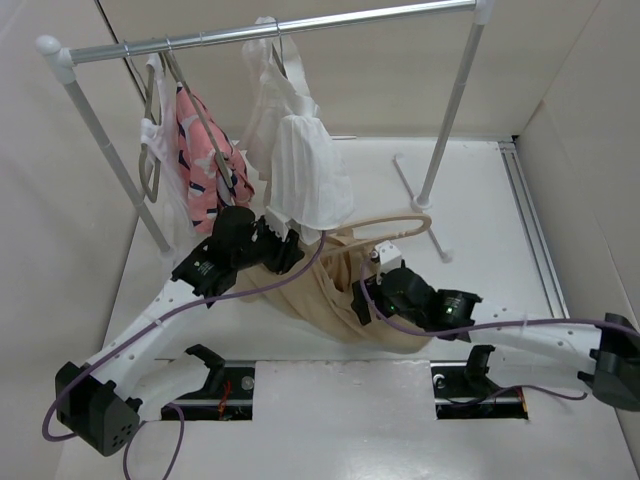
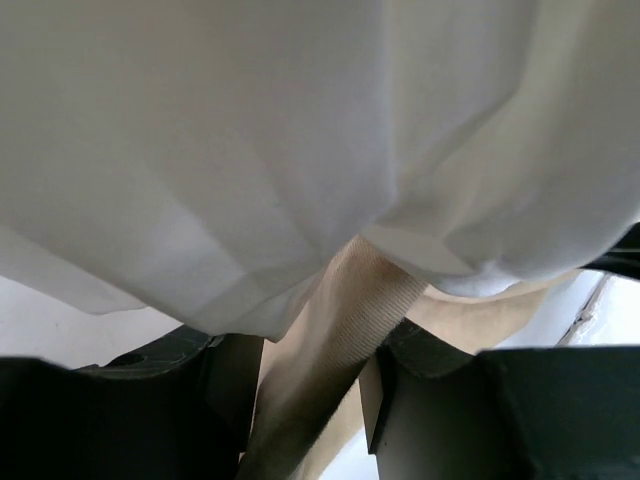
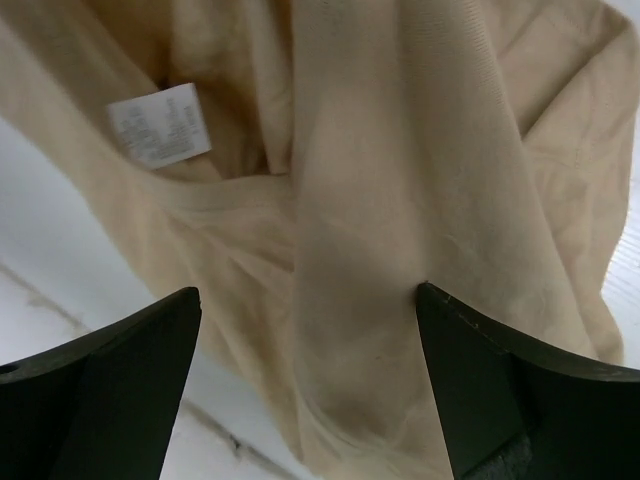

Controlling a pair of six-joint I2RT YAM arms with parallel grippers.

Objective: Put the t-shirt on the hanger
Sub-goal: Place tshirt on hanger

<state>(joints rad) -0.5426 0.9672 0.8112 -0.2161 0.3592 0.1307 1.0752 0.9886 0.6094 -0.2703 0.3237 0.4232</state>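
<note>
The tan t-shirt (image 1: 325,295) hangs bunched between my two grippers above the table. My left gripper (image 1: 283,250) is shut on its ribbed collar (image 2: 365,300), right under the hanging white top. My right gripper (image 1: 368,292) is open, and its jaws stand wide apart on either side of a fold of the shirt (image 3: 400,200). The shirt's white label (image 3: 160,125) shows above the left jaw. The pale beige-pink hanger (image 1: 388,220) shows as a curved arm just behind the shirt; its hook is hidden. In the wrist views the left gripper (image 2: 310,370) and right gripper (image 3: 305,300) are pressed close to the fabric.
A metal clothes rack (image 1: 270,30) spans the back, and its right post foot (image 1: 432,235) stands near the hanger. A pink patterned garment (image 1: 205,160) and a white ribbed top (image 1: 300,170) hang on it; the white top (image 2: 250,150) drapes over my left gripper. White walls enclose the table.
</note>
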